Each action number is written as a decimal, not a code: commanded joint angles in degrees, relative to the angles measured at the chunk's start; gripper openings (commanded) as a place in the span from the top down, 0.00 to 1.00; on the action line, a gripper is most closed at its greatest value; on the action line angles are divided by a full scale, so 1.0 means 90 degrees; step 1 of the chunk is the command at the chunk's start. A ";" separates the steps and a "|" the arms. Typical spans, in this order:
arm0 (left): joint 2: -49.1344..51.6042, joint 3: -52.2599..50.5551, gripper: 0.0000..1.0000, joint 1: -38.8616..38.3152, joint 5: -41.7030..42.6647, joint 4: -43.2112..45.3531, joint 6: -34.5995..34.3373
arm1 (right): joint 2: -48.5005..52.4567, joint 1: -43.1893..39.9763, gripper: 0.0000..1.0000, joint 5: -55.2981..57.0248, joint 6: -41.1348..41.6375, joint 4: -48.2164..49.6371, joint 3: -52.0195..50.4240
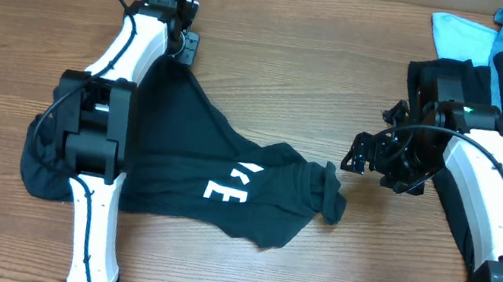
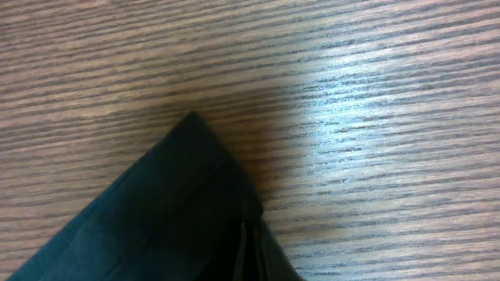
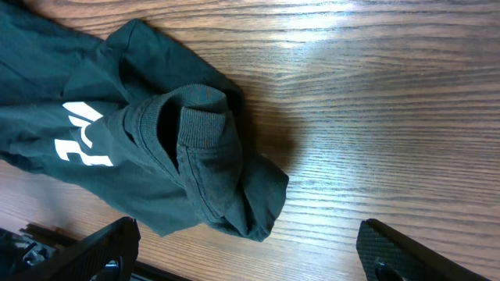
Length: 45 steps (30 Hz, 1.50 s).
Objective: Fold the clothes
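Left pincer, arm outstretched, clamps the black T-shirt corner; right pincer hovers spread beside it.

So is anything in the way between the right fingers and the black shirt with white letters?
No, nothing visible. Only bare wooden table lies between the open right fingers and the crumpled collar end of the black cloth T-shirt with white lettering.
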 commanded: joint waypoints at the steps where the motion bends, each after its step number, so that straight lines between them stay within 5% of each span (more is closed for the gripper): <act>1: 0.0347 -0.0041 0.96 0.0056 -0.0066 -0.0202 0.0068 | -0.0036 0.0010 0.07 -0.0039 -0.0066 0.0010 -0.0007; 9: -0.1008 0.0102 0.96 0.0471 -0.0231 -0.0316 -0.0561 | -0.0036 0.0007 0.09 0.0095 -0.0066 -0.0015 -0.0002; 15: -0.2749 0.0102 0.96 0.1110 -0.0036 -0.0605 -0.0928 | -0.0036 0.0143 0.00 -0.0255 -0.0843 -0.0226 0.0022; 22: -0.4282 0.0102 0.96 0.1107 0.0131 -0.0993 -0.0928 | -0.0036 0.0833 0.00 -0.0279 -0.0852 0.0578 0.0022; 29: -0.4413 0.0102 0.96 0.1105 0.0136 -0.1800 -0.0930 | 0.0056 0.1632 0.02 0.0189 -0.0857 0.2268 0.0019; 35: -0.4677 0.0102 0.96 0.1107 0.0131 -0.1540 -0.0928 | 0.1090 0.1926 0.13 0.0180 -0.0855 0.1909 0.0017; 45: -0.4833 0.0102 0.96 0.1105 0.0136 -0.1474 -0.0925 | 0.1841 0.1994 0.16 0.0129 -0.0852 0.1481 0.0002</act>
